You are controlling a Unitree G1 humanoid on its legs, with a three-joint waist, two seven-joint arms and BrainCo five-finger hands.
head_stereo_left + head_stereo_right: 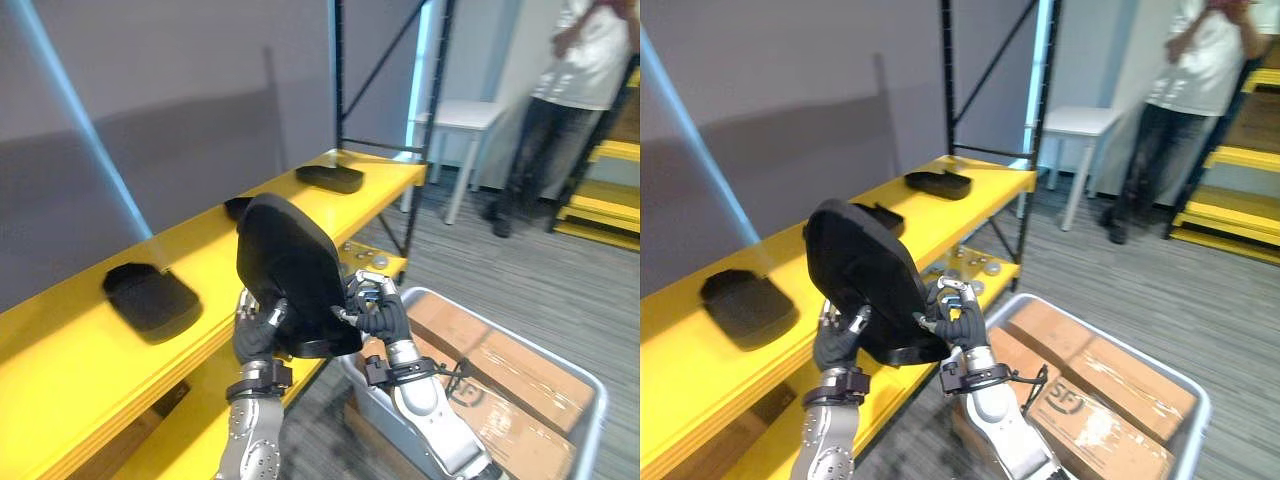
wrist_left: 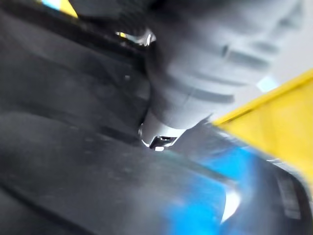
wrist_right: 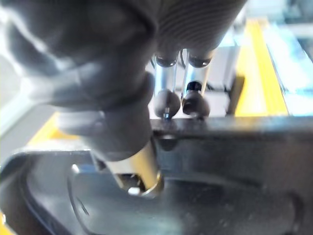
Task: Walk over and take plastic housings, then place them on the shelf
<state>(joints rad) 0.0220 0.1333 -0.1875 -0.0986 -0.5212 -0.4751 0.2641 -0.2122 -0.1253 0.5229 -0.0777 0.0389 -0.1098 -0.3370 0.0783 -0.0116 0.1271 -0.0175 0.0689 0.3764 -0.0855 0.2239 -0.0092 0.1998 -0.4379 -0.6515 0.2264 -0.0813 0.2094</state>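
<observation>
I hold a large black plastic housing [image 1: 290, 270] upright in front of the yellow shelf [image 1: 90, 370], between both hands. My left hand [image 1: 256, 330] grips its lower left edge with curled fingers. My right hand [image 1: 375, 305] pinches its right edge; in the right wrist view the thumb and fingers [image 3: 168, 103] clamp the housing's rim [image 3: 234, 147]. Three more black housings lie on the shelf top: one at the left [image 1: 150, 295], one partly hidden behind the held housing [image 1: 878, 215], one at the far end [image 1: 330, 177].
A grey bin [image 1: 590, 400] holding cardboard boxes [image 1: 500, 370] stands on the floor by my right arm. A person [image 1: 560, 100] stands at the back right beside a white table [image 1: 465, 120]. More yellow shelving [image 1: 610, 190] is at the far right. Small parts [image 1: 965, 265] lie on the lower shelf.
</observation>
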